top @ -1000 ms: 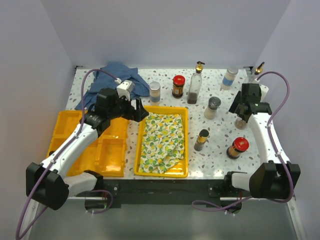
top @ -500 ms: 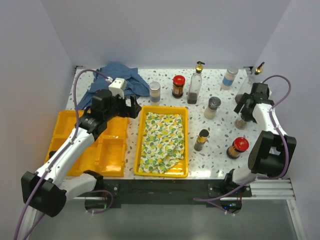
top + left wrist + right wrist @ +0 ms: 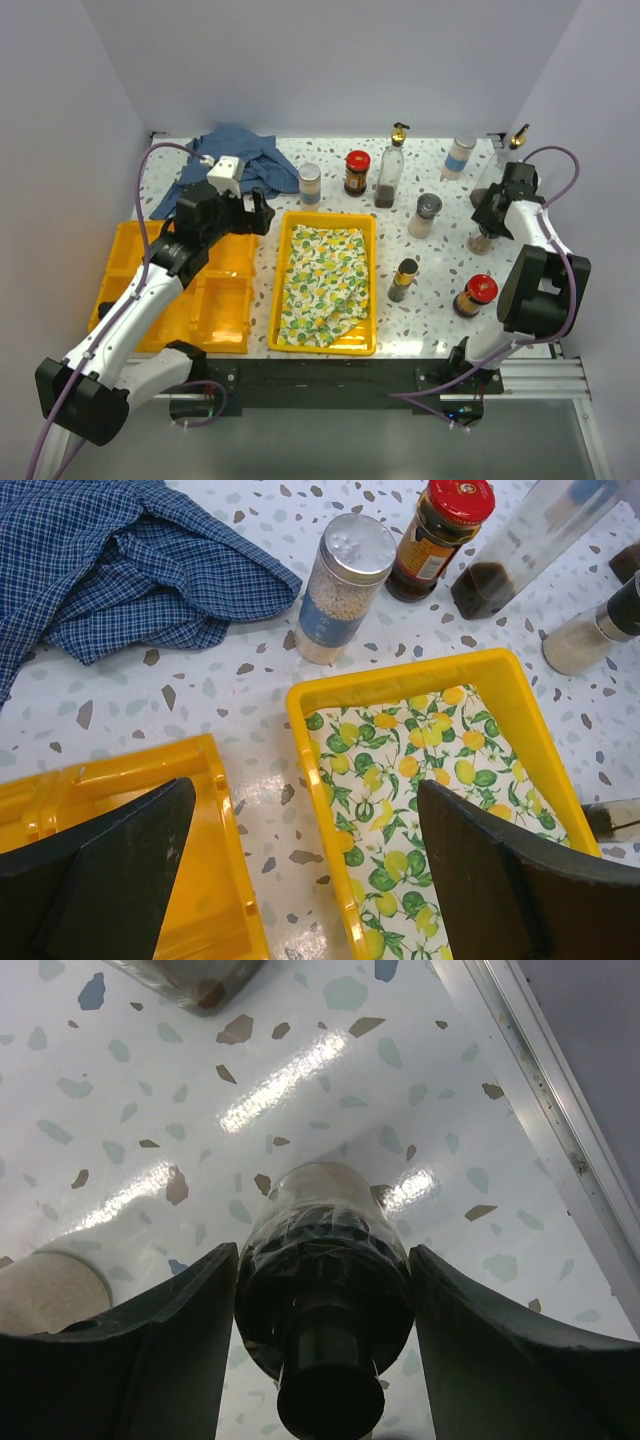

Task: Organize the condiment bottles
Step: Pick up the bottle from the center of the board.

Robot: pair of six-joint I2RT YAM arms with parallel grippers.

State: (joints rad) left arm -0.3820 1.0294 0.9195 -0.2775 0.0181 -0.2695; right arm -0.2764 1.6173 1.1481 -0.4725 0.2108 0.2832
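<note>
My right gripper (image 3: 488, 220) is at the far right around a small dark-capped glass bottle (image 3: 482, 241). In the right wrist view the bottle (image 3: 322, 1290) stands upright between my fingers (image 3: 180, 1340), which have just closed on it. My left gripper (image 3: 256, 212) is open and empty, above the gap between the two yellow trays (image 3: 300, 880). A blue-labelled grey-capped shaker (image 3: 338, 590), a red-lidded jar (image 3: 440, 530) and a glass bottle (image 3: 520, 550) stand beyond it. A gold-pourer bottle (image 3: 390, 168), a white bottle (image 3: 460, 156), a grey shaker (image 3: 425, 215), a small bottle (image 3: 404, 279) and a second red-lidded jar (image 3: 476, 295) stand on the table.
A yellow tray (image 3: 285, 300) holds a lemon-print cloth (image 3: 322, 285). A compartment tray (image 3: 130, 262) lies to the left. A blue checked cloth (image 3: 235, 150) lies at the back left. Another pourer bottle (image 3: 515, 140) stands by the right rail (image 3: 540, 1100).
My left gripper has drawn back and left, away from the lemon-cloth tray. My right arm has come down, the gripper closing on the small bottle.
</note>
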